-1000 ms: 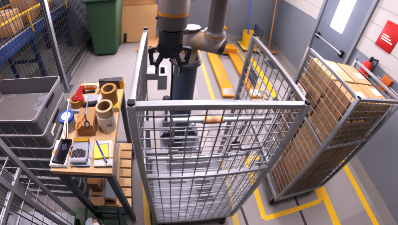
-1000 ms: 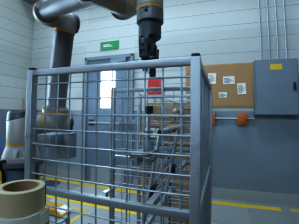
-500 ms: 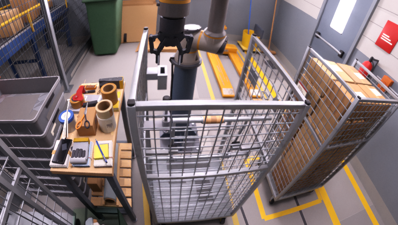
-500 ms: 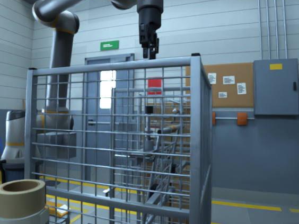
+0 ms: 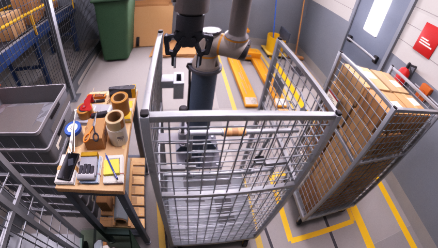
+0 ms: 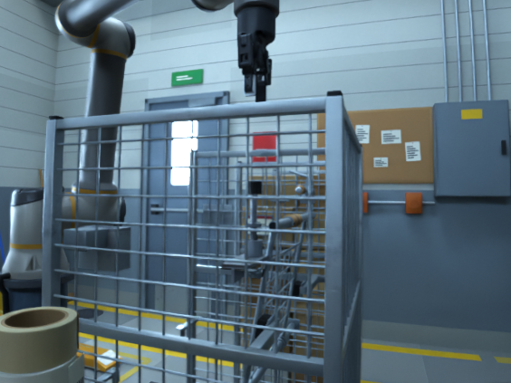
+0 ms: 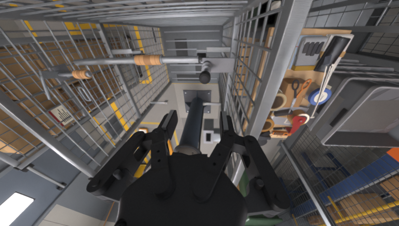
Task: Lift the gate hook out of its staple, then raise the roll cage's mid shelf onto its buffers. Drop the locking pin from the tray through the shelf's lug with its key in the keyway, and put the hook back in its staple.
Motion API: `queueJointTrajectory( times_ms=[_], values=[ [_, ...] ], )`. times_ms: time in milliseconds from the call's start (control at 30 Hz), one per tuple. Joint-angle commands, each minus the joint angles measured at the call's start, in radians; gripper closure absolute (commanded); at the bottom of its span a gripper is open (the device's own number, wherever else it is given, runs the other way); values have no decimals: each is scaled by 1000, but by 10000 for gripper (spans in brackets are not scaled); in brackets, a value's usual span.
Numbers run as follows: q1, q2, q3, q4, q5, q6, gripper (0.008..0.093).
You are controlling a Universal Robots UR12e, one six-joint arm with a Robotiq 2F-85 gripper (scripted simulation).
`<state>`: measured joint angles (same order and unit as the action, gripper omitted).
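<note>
The gate hook [image 7: 84,73], a short grey bar with an orange grip, sits against the cage's mesh side wall. Across the inside of the roll cage [image 5: 233,159] runs a longer grey bar with an orange grip [image 5: 235,131] [image 7: 147,59], ending at a bracket with a dark-knobbed pin [image 7: 205,76] [image 5: 183,108]. The mid shelf is seen in the second side camera as a mesh panel [image 6: 276,286] leaning steeply inside the cage. My gripper [image 5: 186,61] [image 6: 256,92] [image 7: 198,120] hangs open and empty above the cage's open rear side, over a grey slotted block [image 5: 178,80] [image 7: 208,136].
A grey crate [image 5: 29,113] stands left of a wooden table [image 5: 98,141] crowded with tape rolls, scissors and notepads. A second roll cage [image 5: 368,129] full of cartons stands to the right. The arm's dark pedestal [image 5: 203,89] rises just behind the cage.
</note>
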<state>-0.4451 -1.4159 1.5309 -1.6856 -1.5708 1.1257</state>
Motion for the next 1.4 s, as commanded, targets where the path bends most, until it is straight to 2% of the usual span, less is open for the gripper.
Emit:
queueJointTrajectory(
  times_ms=[0,633,900,1367],
  values=[
    [0,0,-1,0,0,0,334],
    [0,-1,-1,0,0,0,334],
    [0,-1,-1,0,0,0,484],
    [0,-1,-1,0,0,-3,484]
  ],
)
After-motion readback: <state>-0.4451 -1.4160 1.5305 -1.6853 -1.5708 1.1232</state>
